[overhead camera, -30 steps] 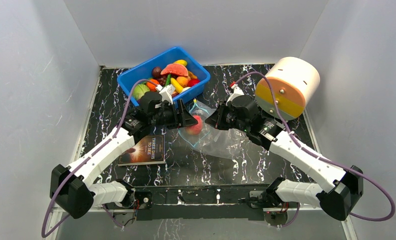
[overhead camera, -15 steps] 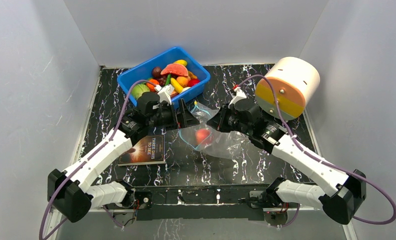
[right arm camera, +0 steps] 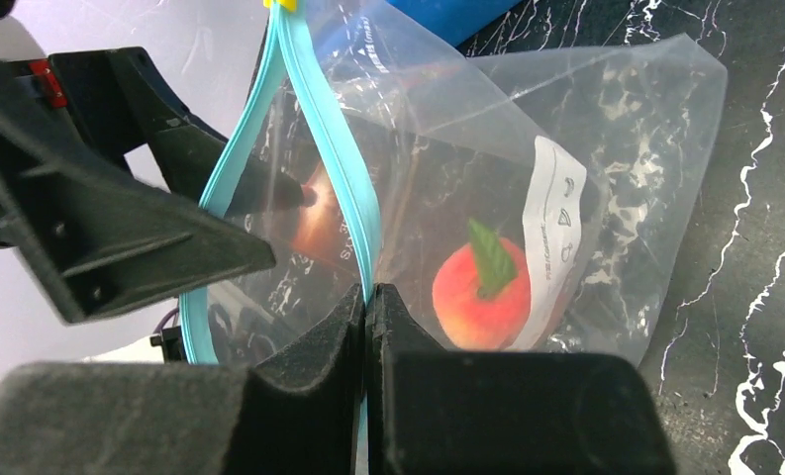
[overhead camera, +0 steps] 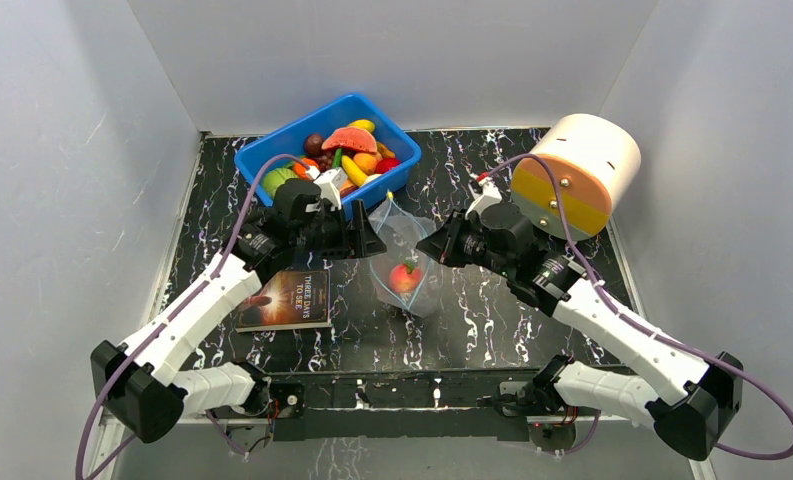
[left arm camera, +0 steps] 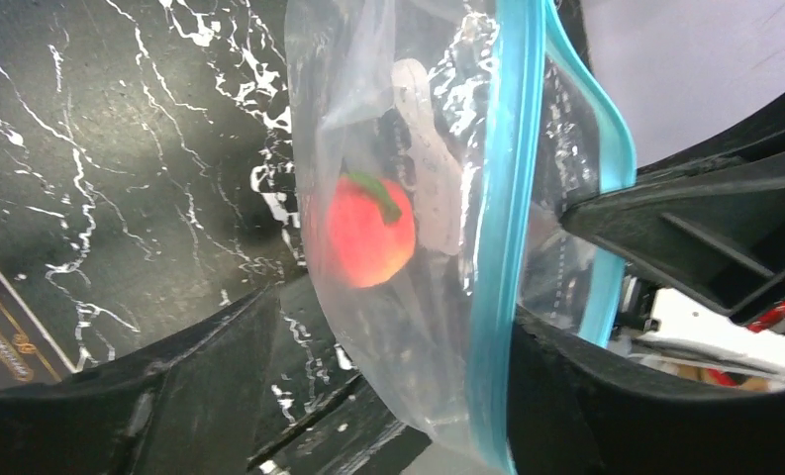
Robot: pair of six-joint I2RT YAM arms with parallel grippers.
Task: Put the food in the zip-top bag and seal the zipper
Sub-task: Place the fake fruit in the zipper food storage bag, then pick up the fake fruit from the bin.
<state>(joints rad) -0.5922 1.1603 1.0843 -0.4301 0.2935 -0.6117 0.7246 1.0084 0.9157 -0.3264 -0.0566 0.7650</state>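
The zip-top bag (overhead camera: 404, 262) hangs upright between my two grippers, its mouth open. A peach (overhead camera: 405, 275) lies inside it, also clear in the right wrist view (right arm camera: 482, 292) and the left wrist view (left arm camera: 368, 230). My right gripper (right arm camera: 366, 289) is shut on one side of the zipper (right arm camera: 343, 168), holding the bag up. My left gripper (left arm camera: 398, 327) stands open at the mouth, one finger (right arm camera: 131, 233) reaching between the two blue-green strips, holding nothing. The rest of the food (overhead camera: 347, 150) fills the blue bin.
The blue bin (overhead camera: 272, 150) stands at the back left, just behind my left gripper (overhead camera: 370, 238). A dark book (overhead camera: 290, 298) lies under the left arm. A large cream and orange cylinder (overhead camera: 575, 172) sits at the back right, behind my right gripper (overhead camera: 427, 247).
The peach left my left gripper and dropped to the bottom of the bag. The left jaws opened. The right gripper rose and drew the bag upright.
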